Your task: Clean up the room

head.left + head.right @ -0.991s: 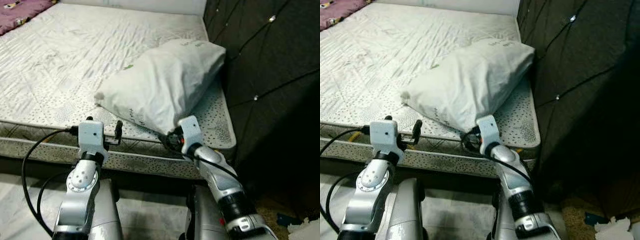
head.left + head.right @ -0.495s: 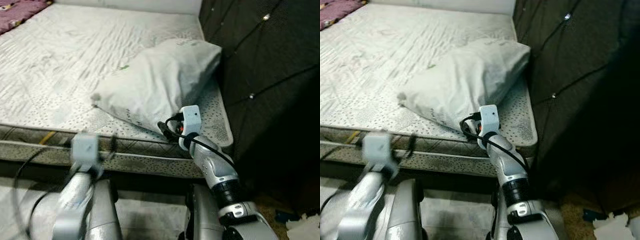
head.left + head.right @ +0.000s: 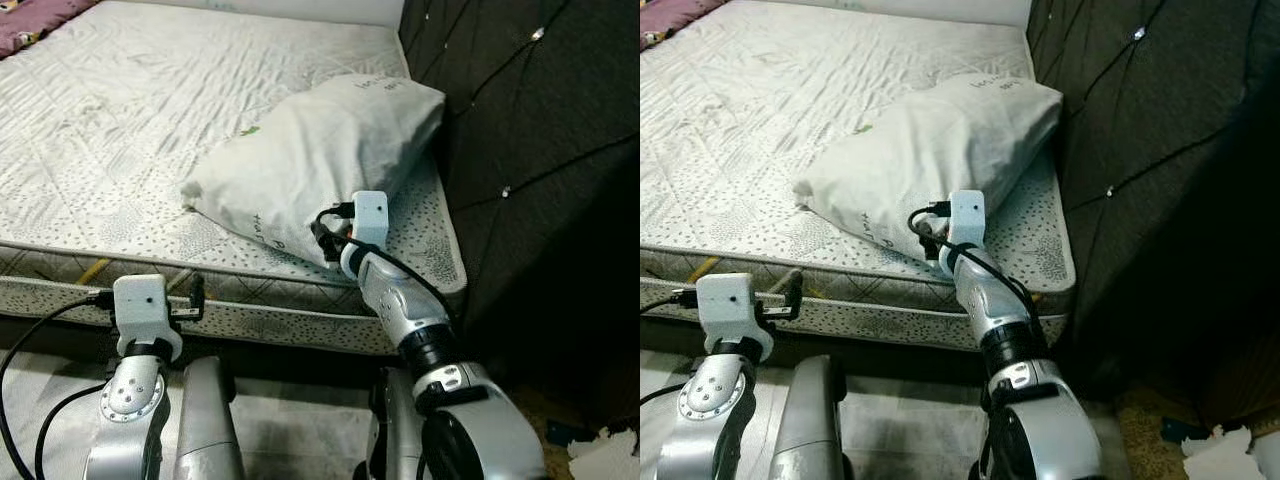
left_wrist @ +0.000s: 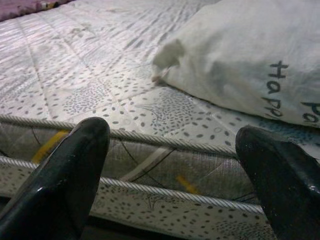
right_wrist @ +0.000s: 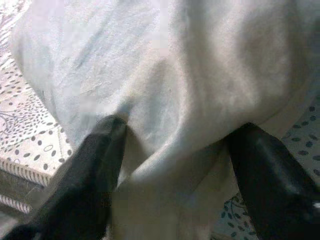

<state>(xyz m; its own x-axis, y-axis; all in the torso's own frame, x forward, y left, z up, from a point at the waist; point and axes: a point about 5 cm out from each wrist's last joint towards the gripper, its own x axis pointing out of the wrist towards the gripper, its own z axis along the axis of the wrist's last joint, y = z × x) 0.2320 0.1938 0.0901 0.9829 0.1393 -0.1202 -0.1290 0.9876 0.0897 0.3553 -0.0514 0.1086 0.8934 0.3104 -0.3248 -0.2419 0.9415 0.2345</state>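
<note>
White pillow (image 3: 320, 165) lay on the bare mattress (image 3: 130, 130) beside the dark headboard (image 3: 540, 150).
Its long axis ran diagonally, one end toward the headboard, the other toward the mattress edge. The right pincer (image 5: 170, 165) was spread wide, both fingers pressing the pillow's near end. The left pincer (image 4: 172, 165) hovered open before the mattress edge, holding nothing.

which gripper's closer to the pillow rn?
Right. The right gripper is at the pillow, jaws open around its near edge. The left gripper hangs off the mattress edge, jaws open, short of it.
</note>
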